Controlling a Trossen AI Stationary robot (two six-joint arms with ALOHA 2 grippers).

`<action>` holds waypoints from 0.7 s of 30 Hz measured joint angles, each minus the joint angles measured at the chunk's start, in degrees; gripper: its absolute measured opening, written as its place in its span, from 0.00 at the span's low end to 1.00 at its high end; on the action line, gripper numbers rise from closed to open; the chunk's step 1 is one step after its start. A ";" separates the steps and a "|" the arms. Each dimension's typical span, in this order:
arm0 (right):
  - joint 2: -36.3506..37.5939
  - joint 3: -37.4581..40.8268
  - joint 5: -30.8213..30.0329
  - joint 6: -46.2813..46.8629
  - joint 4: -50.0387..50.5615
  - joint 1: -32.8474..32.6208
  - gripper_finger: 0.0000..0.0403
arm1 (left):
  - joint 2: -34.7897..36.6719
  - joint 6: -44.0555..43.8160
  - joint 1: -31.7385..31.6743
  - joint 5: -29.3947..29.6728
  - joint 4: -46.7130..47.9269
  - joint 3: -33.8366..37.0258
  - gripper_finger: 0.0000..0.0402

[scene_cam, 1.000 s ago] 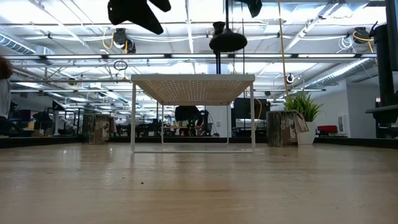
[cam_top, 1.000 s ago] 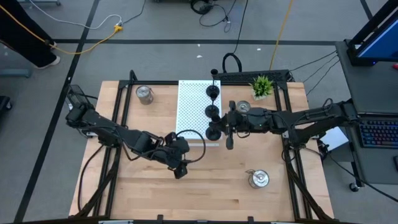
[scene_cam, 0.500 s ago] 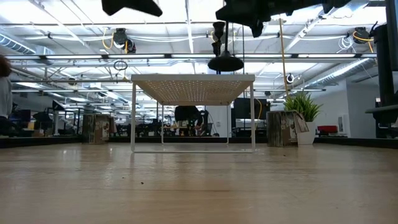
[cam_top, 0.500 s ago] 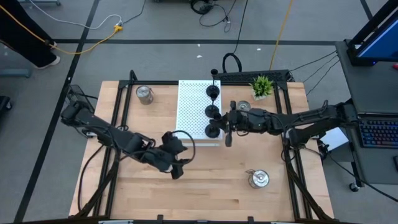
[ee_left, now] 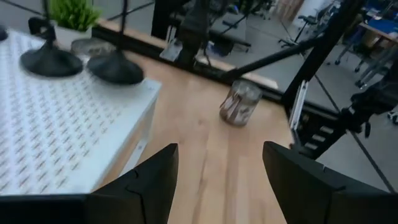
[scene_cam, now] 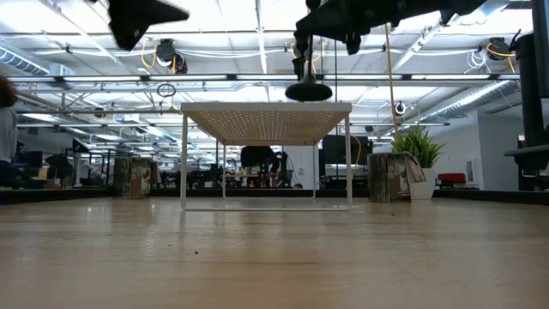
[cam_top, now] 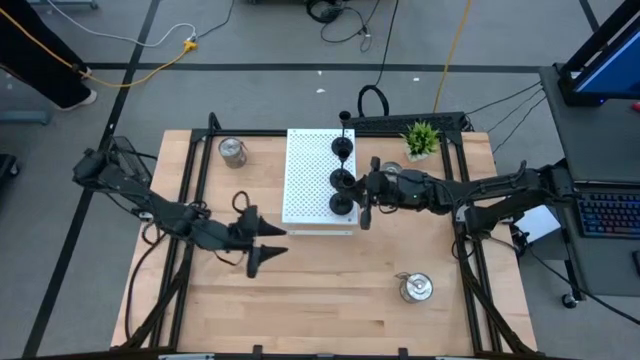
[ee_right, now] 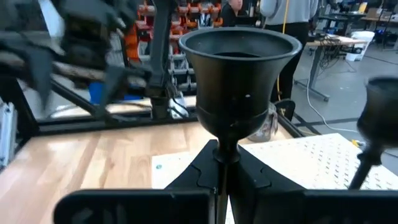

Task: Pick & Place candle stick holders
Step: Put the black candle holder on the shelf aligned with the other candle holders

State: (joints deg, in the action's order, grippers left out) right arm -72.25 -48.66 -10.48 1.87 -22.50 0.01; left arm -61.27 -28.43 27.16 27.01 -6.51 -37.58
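Three black candle stick holders stand in a row along the right edge of a white perforated stand (cam_top: 310, 185): a far one (cam_top: 343, 148), a middle one (cam_top: 341, 180) and a near one (cam_top: 343, 206). My right gripper (cam_top: 362, 205) is shut on the near one, whose cup fills the right wrist view (ee_right: 239, 56). Its round base (scene_cam: 309, 90) is at the stand's top (scene_cam: 266, 112). My left gripper (cam_top: 270, 242) is open and empty above the table, left of the stand's near corner. Silver holders (cam_top: 390, 172) sit at the far left (cam_top: 232, 151), near right (cam_top: 414, 288) and beside the plant. My right gripper pinches the near black holder's thin stem (ee_right: 222, 155) just below the cup, between its two fingers (ee_right: 193, 177). The fingers come level from the table's right side and lie across the stem. The holder is upright; whether its base rests on the stand I cannot tell.
A small green potted plant (cam_top: 421, 138) stands at the far right of the stand. The left wrist view shows the stand's corner (ee_left: 56, 137), two black bases (ee_left: 115, 68) and a silver holder (ee_left: 238, 102) on bare wood. Black frame bars run along the table's sides.
My right gripper has gone down with the black holder, bringing its base from well above the stand to the stand's top near the right edge. My left gripper has gone toward the table's left edge, away from the stand's near corner.
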 joint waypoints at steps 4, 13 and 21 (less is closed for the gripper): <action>-0.43 -0.02 0.02 0.28 0.44 0.02 0.01 | 4.56 -0.83 0.49 0.51 -1.17 4.70 0.60; -1.90 0.00 0.04 0.62 1.18 0.02 0.01 | 10.16 -1.29 0.84 1.69 -0.94 9.05 0.60; -1.82 -0.02 -0.15 0.89 0.96 0.02 0.01 | 11.27 -0.56 0.85 1.52 -0.93 9.48 0.60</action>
State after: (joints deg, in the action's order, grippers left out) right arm -74.06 -48.69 -10.63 2.76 -21.55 0.03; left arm -50.00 -28.99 28.01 28.53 -7.44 -28.10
